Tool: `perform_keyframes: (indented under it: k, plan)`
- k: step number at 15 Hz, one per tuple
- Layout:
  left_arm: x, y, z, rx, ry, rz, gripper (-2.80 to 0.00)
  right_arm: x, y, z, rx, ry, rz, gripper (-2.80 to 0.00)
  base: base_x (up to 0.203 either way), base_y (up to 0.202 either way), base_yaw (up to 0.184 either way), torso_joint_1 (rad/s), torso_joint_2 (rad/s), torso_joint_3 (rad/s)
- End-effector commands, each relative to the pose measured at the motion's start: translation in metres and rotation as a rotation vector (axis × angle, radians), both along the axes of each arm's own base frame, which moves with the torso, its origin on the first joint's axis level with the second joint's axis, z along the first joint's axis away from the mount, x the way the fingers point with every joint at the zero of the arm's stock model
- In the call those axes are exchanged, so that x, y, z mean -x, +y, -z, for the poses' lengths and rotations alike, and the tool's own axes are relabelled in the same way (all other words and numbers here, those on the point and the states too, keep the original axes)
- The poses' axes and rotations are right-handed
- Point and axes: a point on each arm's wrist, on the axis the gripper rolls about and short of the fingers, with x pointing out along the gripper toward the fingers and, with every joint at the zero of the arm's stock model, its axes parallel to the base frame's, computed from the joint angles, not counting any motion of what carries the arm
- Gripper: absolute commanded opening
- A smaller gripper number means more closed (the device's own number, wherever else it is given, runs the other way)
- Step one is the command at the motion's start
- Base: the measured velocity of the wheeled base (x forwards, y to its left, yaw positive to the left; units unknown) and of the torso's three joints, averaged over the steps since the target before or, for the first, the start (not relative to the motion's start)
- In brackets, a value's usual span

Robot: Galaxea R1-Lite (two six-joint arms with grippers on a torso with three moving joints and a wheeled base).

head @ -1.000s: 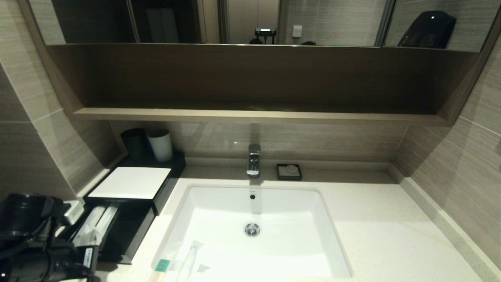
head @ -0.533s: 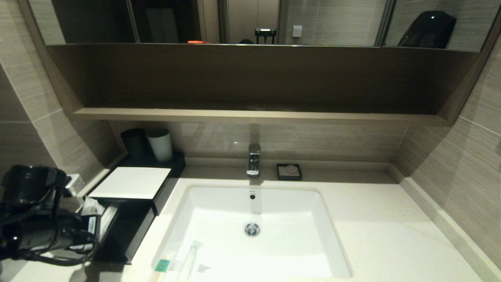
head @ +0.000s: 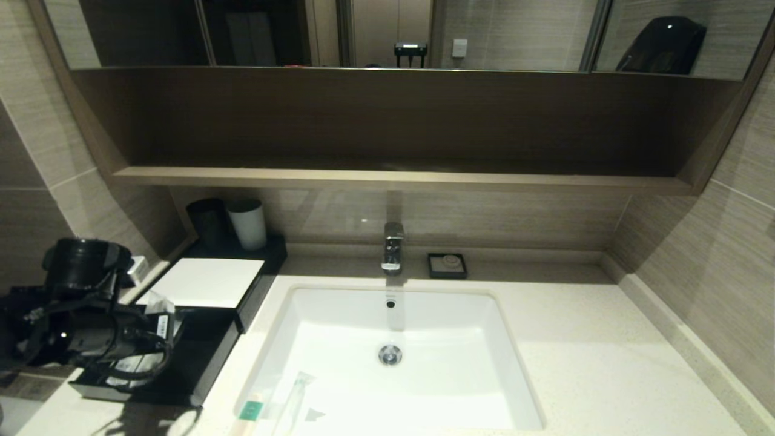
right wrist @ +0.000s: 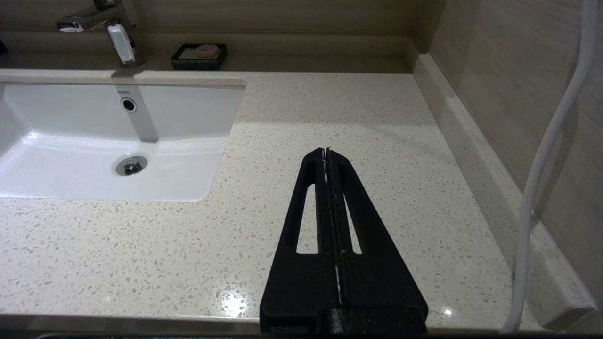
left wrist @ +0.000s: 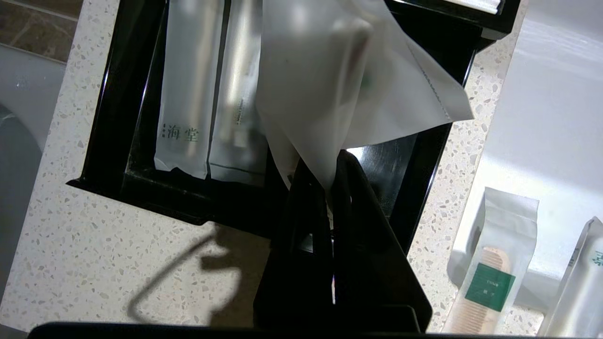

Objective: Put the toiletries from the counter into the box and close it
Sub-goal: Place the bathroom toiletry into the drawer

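Observation:
The black box [head: 203, 281] with a white top panel stands at the counter's left, its drawer [left wrist: 118, 94] pulled out. Two wrapped packets [left wrist: 186, 84] lie side by side in the drawer. My left gripper [left wrist: 325, 162] hangs over the drawer's near end, shut on the corner of a frosted packet [left wrist: 339, 80] that dangles from it. On the counter [head: 605, 363] by the sink's near left corner lie a comb packet [head: 249, 410] with a teal label and a long toothbrush packet [head: 293, 393]. My right gripper [right wrist: 326, 151] is shut and empty above the right side of the counter.
A white sink [head: 393, 290] is set in the middle, with a chrome faucet [head: 392, 247] and a small black soap dish [head: 447, 265] behind it. A black cup [head: 209, 221] and a white cup [head: 247, 224] stand behind the box. A brown shelf [head: 393, 177] overhangs the back.
My left arm has risen and moved forward and rightward, bringing the held packet from beside the drawer's near end to above the drawer. The packets on the counter have not moved.

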Motion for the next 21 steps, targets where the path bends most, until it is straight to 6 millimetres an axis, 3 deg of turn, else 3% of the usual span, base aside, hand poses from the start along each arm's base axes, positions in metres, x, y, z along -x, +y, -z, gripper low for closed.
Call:
perform_keyframes:
  k: [1, 12, 21]
  plan:
    - [-0.005, 0.001, 0.006, 0.001, 0.020, 0.001, -2.80, 0.000, 0.000, 0.000, 0.001, -0.001, 0.000, -2.80, 0.000, 0.000, 0.000, 0.000, 0.00, 0.000]
    - [-0.026, 0.002, 0.027, 0.006, 0.092, 0.007, -2.80, 0.000, 0.000, 0.000, 0.001, 0.001, 0.000, -2.80, 0.000, 0.000, 0.000, 0.000, 0.00, 0.000]
    - [-0.026, -0.003, 0.040, 0.008, 0.147, 0.029, -2.80, 0.000, 0.000, 0.000, 0.001, -0.001, 0.000, -2.80, 0.000, 0.000, 0.000, 0.000, 0.00, 0.000]
